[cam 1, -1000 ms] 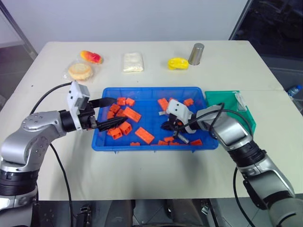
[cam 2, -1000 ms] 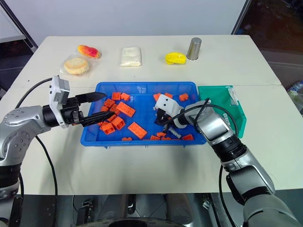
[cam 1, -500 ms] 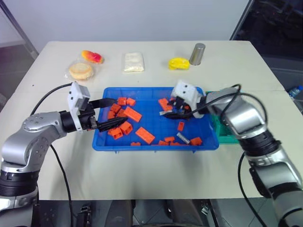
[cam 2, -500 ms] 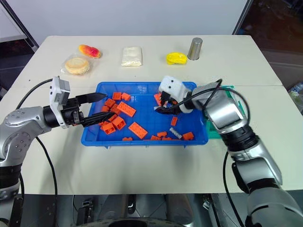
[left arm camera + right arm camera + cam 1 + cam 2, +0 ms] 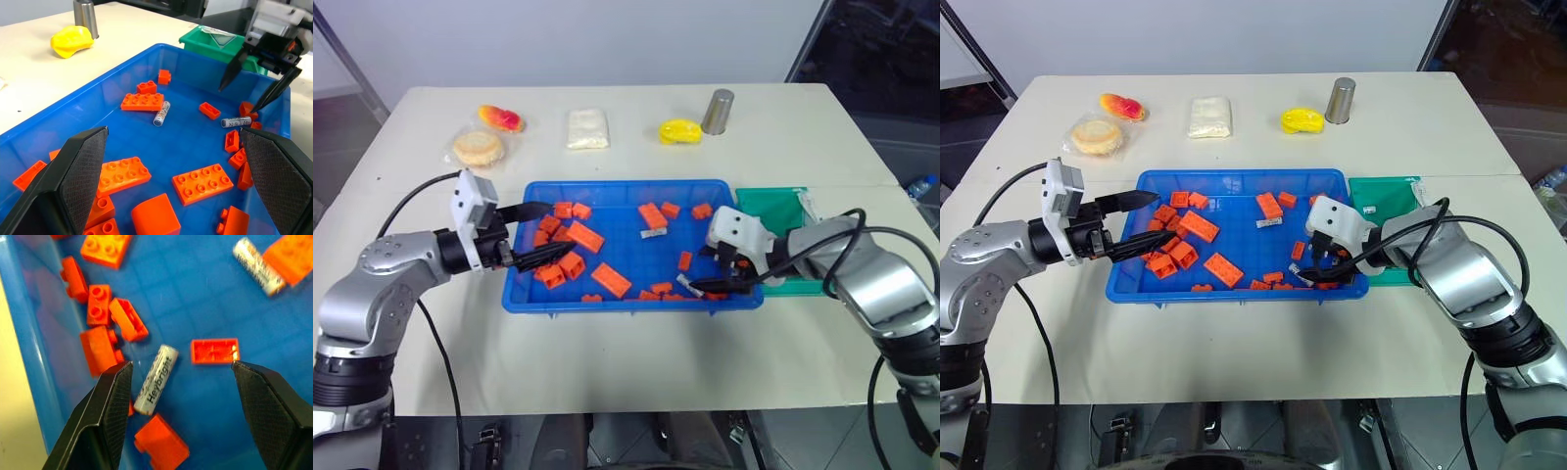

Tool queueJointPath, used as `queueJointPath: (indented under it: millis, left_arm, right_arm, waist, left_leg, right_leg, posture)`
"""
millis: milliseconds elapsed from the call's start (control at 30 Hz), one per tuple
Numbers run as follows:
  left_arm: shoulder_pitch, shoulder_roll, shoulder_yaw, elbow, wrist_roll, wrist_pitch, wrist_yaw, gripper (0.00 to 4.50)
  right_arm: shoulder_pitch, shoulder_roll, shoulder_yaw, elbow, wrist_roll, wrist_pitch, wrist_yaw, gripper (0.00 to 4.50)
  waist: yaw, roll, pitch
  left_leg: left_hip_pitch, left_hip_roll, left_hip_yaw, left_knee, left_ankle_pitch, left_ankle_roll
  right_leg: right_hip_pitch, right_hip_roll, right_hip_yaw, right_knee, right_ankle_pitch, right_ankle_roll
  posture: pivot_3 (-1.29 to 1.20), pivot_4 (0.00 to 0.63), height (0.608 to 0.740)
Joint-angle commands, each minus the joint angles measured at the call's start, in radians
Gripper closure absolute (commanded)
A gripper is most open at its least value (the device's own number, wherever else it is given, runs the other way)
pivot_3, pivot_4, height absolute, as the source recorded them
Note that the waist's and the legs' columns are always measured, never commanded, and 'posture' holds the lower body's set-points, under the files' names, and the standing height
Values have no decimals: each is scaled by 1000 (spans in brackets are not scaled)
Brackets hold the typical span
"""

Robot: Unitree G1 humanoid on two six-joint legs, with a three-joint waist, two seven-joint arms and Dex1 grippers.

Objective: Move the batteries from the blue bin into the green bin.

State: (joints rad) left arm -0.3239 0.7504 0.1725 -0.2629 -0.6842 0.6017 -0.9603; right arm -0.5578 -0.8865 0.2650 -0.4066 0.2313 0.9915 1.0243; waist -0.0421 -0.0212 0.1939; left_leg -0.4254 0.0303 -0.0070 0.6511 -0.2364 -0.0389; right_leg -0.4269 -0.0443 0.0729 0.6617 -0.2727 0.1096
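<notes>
I see my right gripper (image 5: 178, 382) spread wide, empty, a battery (image 5: 156, 379) lying between its fingers, apparently untouched

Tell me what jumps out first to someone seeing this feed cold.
The blue bin mid-table, strewn with orange bricks, catches the eye first. The right gripper hangs open over a battery near the bin's right front corner; another battery lies nearer the middle. The left gripper reaches in, open, from the other end, and the green bin sits just right.
</notes>
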Motion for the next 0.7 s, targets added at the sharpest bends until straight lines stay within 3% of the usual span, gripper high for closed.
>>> queueJointPath:
  millis: [33,700]
  left_arm:
    - [-13,-7,5,-9,1,-18,1,0]
    - [39,-41,35,-48,-1,-20,59,0]
  right_arm:
    - [1,-29,-11,-2,3,-15,0,1201]
    - [-63,-2,196,193,-169,-249,67,1201]
  waist:
    - [0,0,0]
    - [2,-7,-5]
  left_leg:
    - [0,0,0,0,0,0]
    - [5,0,0,1,0,0]
  right_leg:
    - [0,0,0,0,0,0]
    - [5,0,0,0,0,0]
  posture:
    - [0,150,740]
    - [0,150,740]
